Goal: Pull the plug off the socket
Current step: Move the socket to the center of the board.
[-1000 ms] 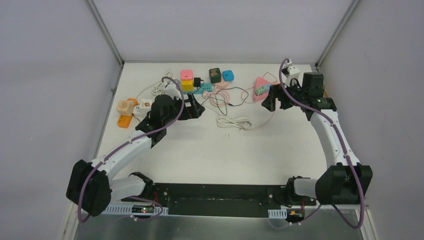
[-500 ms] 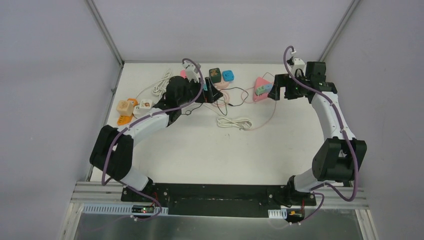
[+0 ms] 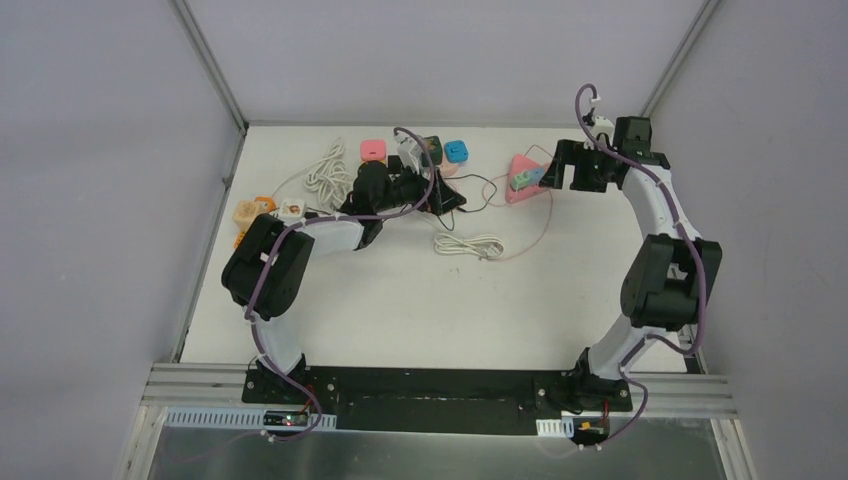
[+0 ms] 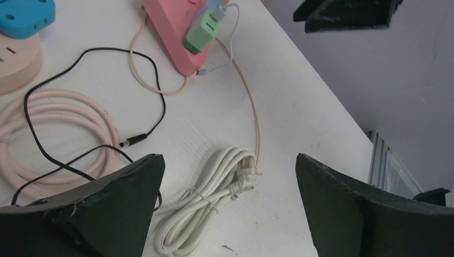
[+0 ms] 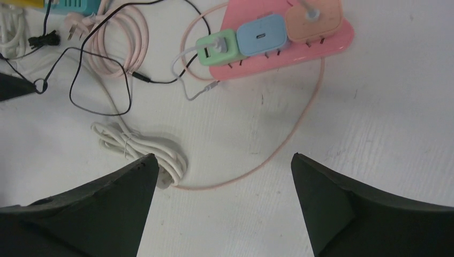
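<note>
The socket block (image 5: pixel 321 40) is a smooth pink plastic wedge with rounded corners. It lies flat on the matte white table (image 5: pixel 375 107) near the far right. Three squarish plugs are seated in a row on it: a green plug (image 5: pixel 217 45) at the left end, a blue plug (image 5: pixel 260 33) in the middle and a peach plug (image 5: pixel 313 16) beside that. A thin pink cord (image 5: pixel 300 123) curves away from the block. Nearer the arms lie a white cable (image 5: pixel 144 147) bundled with a tie and a thin, loose black wire (image 5: pixel 99 80). The left gripper (image 4: pixel 227 209) hangs over the black wire with its dark, wedge-shaped fingers spread wide and nothing between them. The right gripper (image 5: pixel 222 209) is just short of the block and is also fully spread and empty. Compared with a second ago, the left arm has swung from the left side of the table toward the middle. The right arm has folded up, and its gripper is now closer to the block. All three plugs remain in place.
</note>
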`<state>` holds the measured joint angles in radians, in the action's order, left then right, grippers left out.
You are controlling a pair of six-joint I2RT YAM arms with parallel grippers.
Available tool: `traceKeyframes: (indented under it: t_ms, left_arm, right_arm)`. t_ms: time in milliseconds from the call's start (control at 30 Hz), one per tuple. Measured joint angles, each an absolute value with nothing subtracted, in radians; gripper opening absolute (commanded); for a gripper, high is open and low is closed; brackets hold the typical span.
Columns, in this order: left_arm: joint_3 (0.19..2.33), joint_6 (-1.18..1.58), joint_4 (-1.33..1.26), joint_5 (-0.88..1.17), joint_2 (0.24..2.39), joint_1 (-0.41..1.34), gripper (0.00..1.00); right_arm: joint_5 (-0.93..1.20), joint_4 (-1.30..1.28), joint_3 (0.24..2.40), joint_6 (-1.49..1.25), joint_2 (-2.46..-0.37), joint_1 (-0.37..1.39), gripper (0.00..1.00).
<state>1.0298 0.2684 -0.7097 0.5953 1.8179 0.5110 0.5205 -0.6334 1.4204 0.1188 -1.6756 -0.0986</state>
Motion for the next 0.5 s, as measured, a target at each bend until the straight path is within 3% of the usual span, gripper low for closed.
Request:
traceKeyframes:
  t_ms: [200, 500]
  left_arm:
    - [0.918, 0.203, -0.755, 0.611, 1.819, 0.511, 0.98]
    - [0.859, 0.137, -0.787, 0.611, 1.832, 0.511, 0.98]
  right_arm:
    - [0.419, -0.636, 1.580, -0.019, -1.848, -0.062, 1.00]
    - [0.016, -0.608, 1.664, -0.381, -1.947, 0.084, 0.96]
